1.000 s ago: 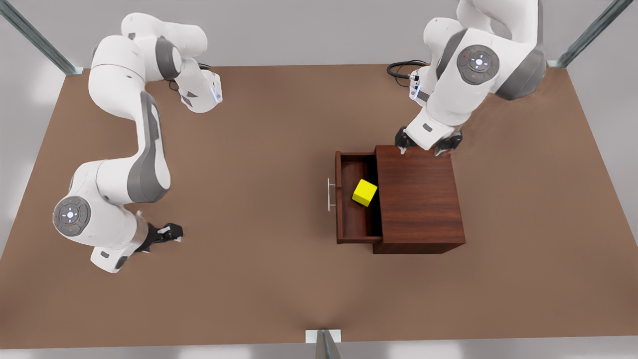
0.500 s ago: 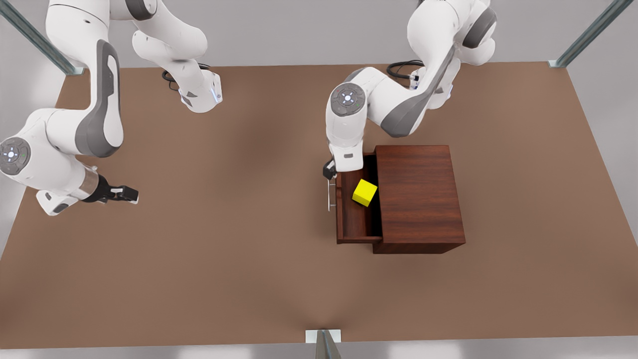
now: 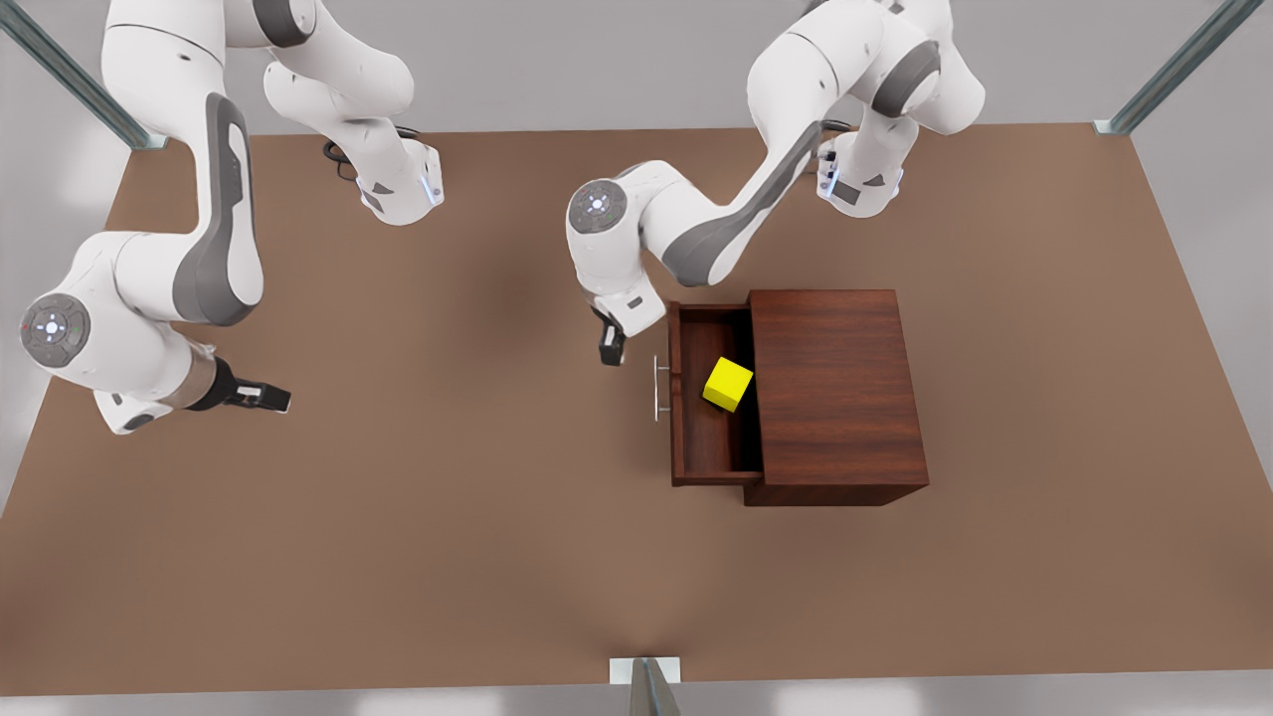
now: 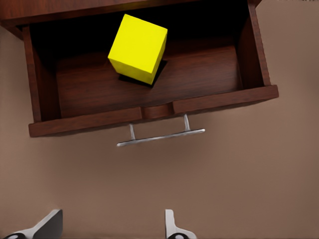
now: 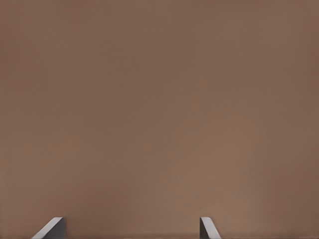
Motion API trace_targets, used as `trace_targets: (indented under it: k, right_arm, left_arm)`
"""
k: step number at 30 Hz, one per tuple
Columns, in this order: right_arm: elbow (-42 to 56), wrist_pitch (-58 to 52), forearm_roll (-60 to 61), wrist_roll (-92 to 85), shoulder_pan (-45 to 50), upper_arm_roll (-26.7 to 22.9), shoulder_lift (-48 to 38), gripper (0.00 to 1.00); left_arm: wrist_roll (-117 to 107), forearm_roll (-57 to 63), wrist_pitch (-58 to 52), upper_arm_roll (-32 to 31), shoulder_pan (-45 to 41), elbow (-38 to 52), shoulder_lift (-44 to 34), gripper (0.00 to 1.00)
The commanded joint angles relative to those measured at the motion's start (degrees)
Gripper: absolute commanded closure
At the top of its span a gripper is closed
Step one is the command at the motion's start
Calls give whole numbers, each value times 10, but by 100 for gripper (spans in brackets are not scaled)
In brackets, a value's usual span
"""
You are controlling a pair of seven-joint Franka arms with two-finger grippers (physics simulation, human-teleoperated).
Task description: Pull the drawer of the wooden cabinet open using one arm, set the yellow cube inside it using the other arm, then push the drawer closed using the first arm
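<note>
The wooden cabinet (image 3: 835, 388) stands right of the table's middle in the front view. Its drawer (image 3: 696, 438) is pulled out toward the front view's left, and the silver handle (image 3: 658, 390) is free. The yellow cube (image 3: 728, 384) rests tilted on the drawer floor. My left gripper (image 3: 610, 348) hangs open just left of the handle, touching nothing. In the left wrist view the cube (image 4: 138, 48) lies in the drawer (image 4: 199, 74) beyond the handle (image 4: 160, 138), with my open left gripper (image 4: 112, 231) short of it. My right gripper (image 3: 273, 400) waits open, far left, over bare table (image 5: 159, 99).
The brown table (image 3: 497, 547) spreads wide around the cabinet. Both arm bases (image 3: 398, 194) sit at its far edge with black cables (image 3: 338, 159). Metal frame posts (image 3: 1164, 75) stand at the far corners, and another post (image 3: 646, 686) at the near edge.
My left gripper swung from behind the cabinet to the drawer handle, then drew back toward the front view's left. The right arm rose and pulled away leftward. Drawer and cube stayed put.
</note>
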Motion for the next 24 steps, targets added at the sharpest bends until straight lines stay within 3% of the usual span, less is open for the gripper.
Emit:
trace_targets:
  k: [1,24]
  right_arm:
    - [0,1,0,58,2,0,1,0]
    - [0,2,0,58,2,0,3,0]
  left_arm:
    - [-330,5,23,11,-1,2,6,0]
    - [-180,20,82,22,-7,-6,105,0]
